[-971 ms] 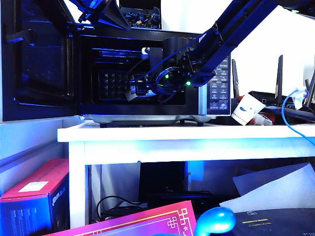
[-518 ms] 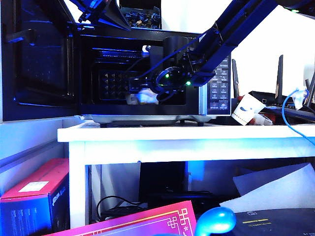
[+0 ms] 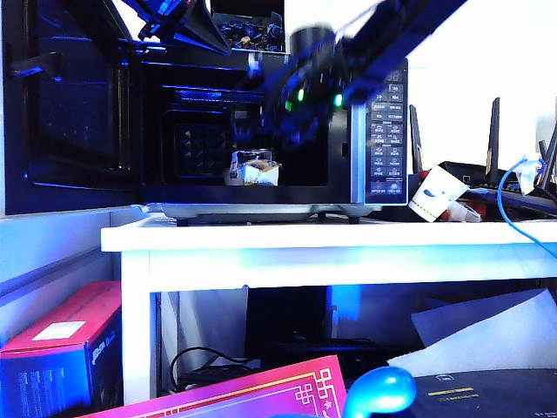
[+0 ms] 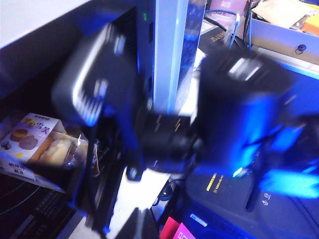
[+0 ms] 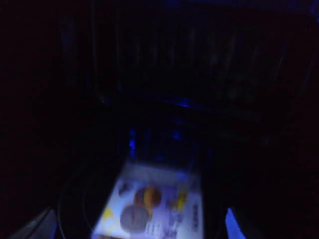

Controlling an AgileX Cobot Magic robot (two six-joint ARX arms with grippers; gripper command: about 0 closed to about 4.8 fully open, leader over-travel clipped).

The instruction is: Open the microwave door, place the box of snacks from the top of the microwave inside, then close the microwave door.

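The box of snacks point(image 3: 253, 169) now lies on the floor of the microwave point(image 3: 261, 131) cavity, towards the front opening and nearer the button-panel side than the hinge side. Nothing grips it. A second ago the right tool point(image 3: 291, 131) was down at the box inside the cavity; it has since let go and lifted, and now shows as a blur at the upper front edge of the opening, clear of the box. Its fingers are spread wide, judged from that release, as the blur hides them in the exterior view. The right wrist view looks down into the dark cavity and shows the box point(image 5: 154, 209) lying flat below, apart from the tool.

The microwave door point(image 3: 70, 104) stands swung fully open at the left end of the bench point(image 3: 348, 237). The left tool point(image 3: 174, 22) sits high by the top corner of the oven, beside the open door; its arm has not shifted. Its fingers are pressed together, with nothing between them; the left wrist view is blurred and taken up by the right arm's housing, with the box point(image 4: 42, 144) visible beyond it.

Assessment: placement appears complete. Outstanding: right arm to clear the opening, then the door to be shut. Risk: closing the door before the arm is fully out.
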